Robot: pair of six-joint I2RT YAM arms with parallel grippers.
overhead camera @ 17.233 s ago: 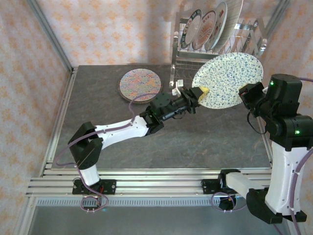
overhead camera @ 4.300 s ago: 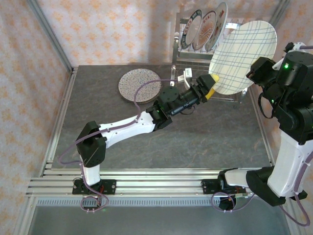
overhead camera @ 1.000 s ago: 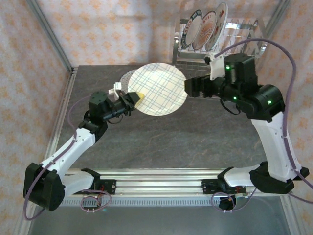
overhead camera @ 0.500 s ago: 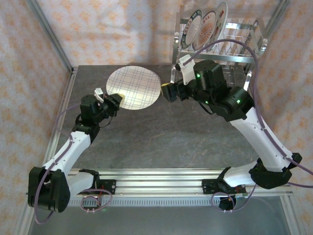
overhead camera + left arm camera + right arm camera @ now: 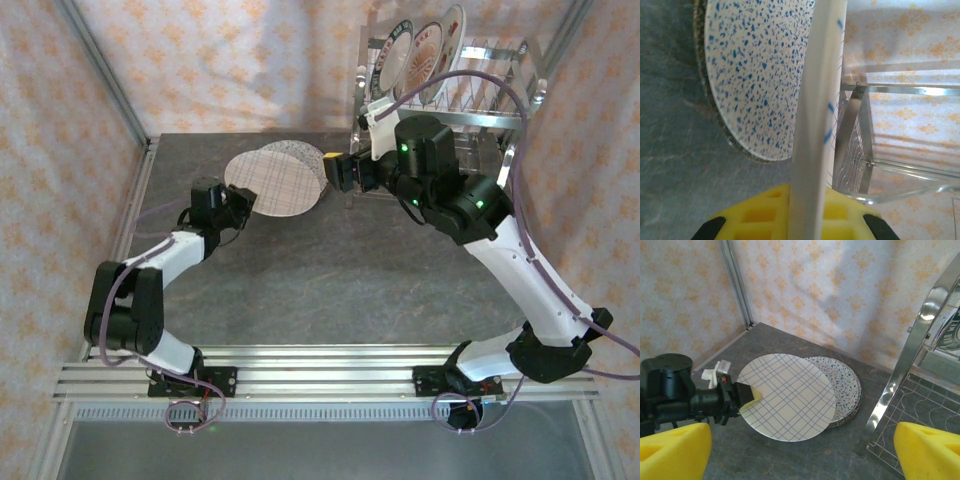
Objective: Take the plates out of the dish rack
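The plaid-lined plate [image 5: 283, 185] hangs over the back-left part of the table [image 5: 400, 270], lapping most of the speckled plate [image 5: 844, 382] that lies flat beneath it. It is not centred. From the right wrist we see a crescent of the speckled plate showing on the side away from the holding gripper, so the stack lies below the held plate and a little beyond it.

In the left wrist view the plaid rim stands edge-on, with a gap to the speckled face near the grip; whether the far edge already touches we cannot tell. The left gripper [image 5: 243, 203] pinches the plate's near-left rim between its yellow pads [image 5: 760, 220], reaching roughly along the plate's diameter toward the rack.

We judge the coming move to be a short push along that line and down, then a release. The right gripper [image 5: 336, 172] hangs high above the plates, apart from them — jaws spread wide, holding nothing. It is the arm nearer the dish rack [image 5: 490, 115], where three plates [image 5: 422, 60] stand upright in the upper tier.
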